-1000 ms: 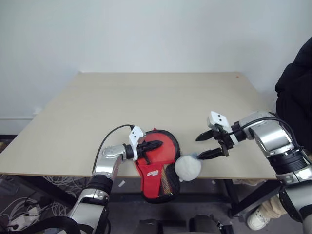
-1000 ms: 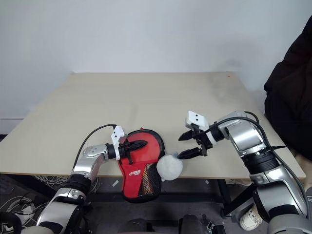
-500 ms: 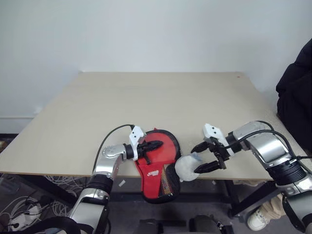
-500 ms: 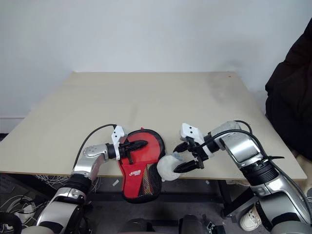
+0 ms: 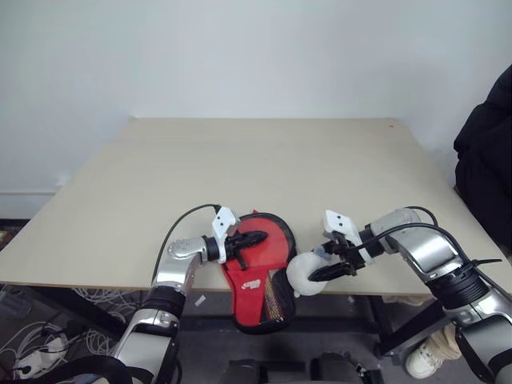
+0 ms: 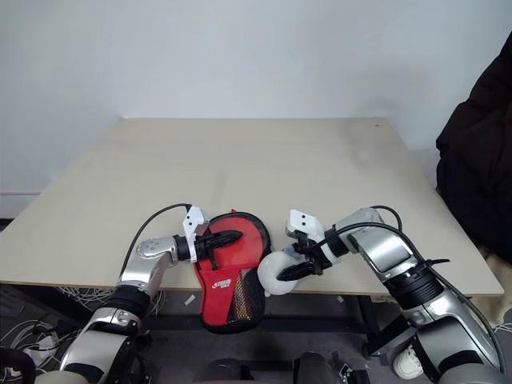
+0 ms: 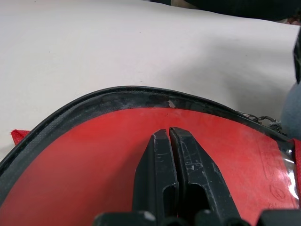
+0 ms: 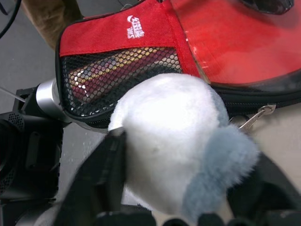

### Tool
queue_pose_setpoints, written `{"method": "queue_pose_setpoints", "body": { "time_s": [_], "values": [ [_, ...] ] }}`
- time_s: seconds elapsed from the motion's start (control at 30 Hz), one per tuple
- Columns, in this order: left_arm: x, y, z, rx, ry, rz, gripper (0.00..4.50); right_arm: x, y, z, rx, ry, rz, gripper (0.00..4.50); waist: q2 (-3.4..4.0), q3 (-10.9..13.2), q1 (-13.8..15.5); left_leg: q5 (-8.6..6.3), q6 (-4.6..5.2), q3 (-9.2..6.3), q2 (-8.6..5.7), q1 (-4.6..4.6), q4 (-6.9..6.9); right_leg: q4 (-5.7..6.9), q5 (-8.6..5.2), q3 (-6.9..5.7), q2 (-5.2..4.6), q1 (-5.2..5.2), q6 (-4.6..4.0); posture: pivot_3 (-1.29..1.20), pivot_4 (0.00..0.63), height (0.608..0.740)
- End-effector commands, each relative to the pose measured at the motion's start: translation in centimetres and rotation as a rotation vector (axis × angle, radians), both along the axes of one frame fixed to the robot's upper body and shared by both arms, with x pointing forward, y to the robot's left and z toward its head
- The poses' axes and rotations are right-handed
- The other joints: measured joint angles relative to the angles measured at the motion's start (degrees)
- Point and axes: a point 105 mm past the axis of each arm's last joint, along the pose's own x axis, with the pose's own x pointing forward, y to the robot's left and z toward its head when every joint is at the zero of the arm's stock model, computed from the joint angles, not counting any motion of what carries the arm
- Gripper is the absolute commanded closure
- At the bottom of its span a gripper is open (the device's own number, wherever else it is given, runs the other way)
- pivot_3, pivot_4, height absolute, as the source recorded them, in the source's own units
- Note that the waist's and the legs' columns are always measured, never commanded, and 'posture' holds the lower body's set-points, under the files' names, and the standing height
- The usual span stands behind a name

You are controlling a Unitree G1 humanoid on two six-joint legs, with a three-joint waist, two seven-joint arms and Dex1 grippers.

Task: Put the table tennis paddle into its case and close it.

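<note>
The red case (image 5: 254, 276) lies at the table's front edge, its narrow end hanging over the edge. A striped wooden handle, seemingly the paddle's, shows through the case's mesh pocket (image 8: 117, 70). My left gripper (image 5: 262, 237) is shut, and its fingertips (image 7: 168, 133) rest on the case's red round part. A fluffy white-grey charm (image 5: 307, 274) hangs on a chain (image 7: 256, 118) at the case's right side. My right gripper (image 5: 318, 264) is closed around that charm (image 8: 169, 136), one finger on each side.
The beige table (image 5: 264, 160) stretches away behind the case. A dark garment (image 5: 488, 152) hangs at the right, beyond the table's corner. Cables (image 5: 40, 352) lie on the floor below the table's left front.
My right gripper has moved left and down onto the charm, and its fingers have closed from wide open onto it. The left gripper and the case have stayed put.
</note>
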Motion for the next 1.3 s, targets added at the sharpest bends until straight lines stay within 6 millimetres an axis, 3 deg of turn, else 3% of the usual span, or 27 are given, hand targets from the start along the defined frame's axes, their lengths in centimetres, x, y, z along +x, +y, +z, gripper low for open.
{"method": "queue_pose_setpoints", "body": {
  "time_s": [0.03,0.23,0.43,0.83,1.1,1.2,1.3],
  "values": [
    [-2.2,1.2,-4.2,0.079,0.166,0.007,4.50,-0.2,0.1,0.2,-0.001,-0.029,0.020,2.91,-0.01,0.00,0.01,0.00,0.00,0.00,0.00,0.00,-0.01,0.00,0.00,0.00,0.00,0.00,0.00,0.00,0.000,0.740],
    [-2.1,1.2,-4.1,0.081,0.163,0.005,4.50,-1.7,-1.4,-0.7,-0.051,-0.040,0.120,4.03,-0.04,0.01,0.02,-0.01,-0.01,0.00,0.00,0.00,-0.04,-0.05,-0.01,-0.02,0.01,0.01,0.01,0.00,0.000,0.740],
    [-2.2,1.1,-4.1,0.082,0.161,0.002,4.50,-4.6,-4.1,-1.5,-0.126,-0.025,0.299,4.03,-0.18,0.07,0.26,-0.11,0.03,0.01,-0.03,0.01,-0.07,-0.14,-0.08,-0.04,-0.01,0.06,0.12,0.00,0.000,0.740],
    [-2.2,1.1,-4.1,0.082,0.161,0.004,4.50,-6.1,-5.4,-1.8,-0.148,-0.009,0.376,4.03,-0.26,0.12,0.49,-0.19,0.07,0.01,-0.03,0.00,-0.07,-0.18,-0.12,-0.03,-0.03,0.07,0.15,0.00,0.000,0.740],
    [-2.1,1.1,-4.1,0.083,0.160,0.007,4.50,-11.3,-7.1,-2.3,-0.158,0.071,0.551,4.03,0.05,-0.09,3.50,-0.77,0.47,0.03,-0.15,-0.04,0.05,-0.23,-0.38,-0.10,-0.24,0.07,0.19,0.00,0.000,0.740],
    [-2.1,1.1,-4.1,0.084,0.159,0.007,4.50,-11.5,-7.1,-2.3,-0.161,0.063,0.565,4.03,0.12,-0.17,4.05,-1.14,0.72,0.06,-0.21,-0.08,0.24,-0.30,-0.42,-0.48,-0.56,0.12,0.21,0.00,0.000,0.740],
    [-2.0,1.1,-4.0,0.085,0.159,0.007,4.50,-10.5,-6.7,-2.6,-0.168,0.022,0.538,4.03,0.20,-0.22,4.32,-1.52,0.86,0.20,-0.23,-0.09,0.50,-0.36,-0.42,-1.61,-1.14,0.18,0.20,0.00,0.000,0.740]
  ]
}}
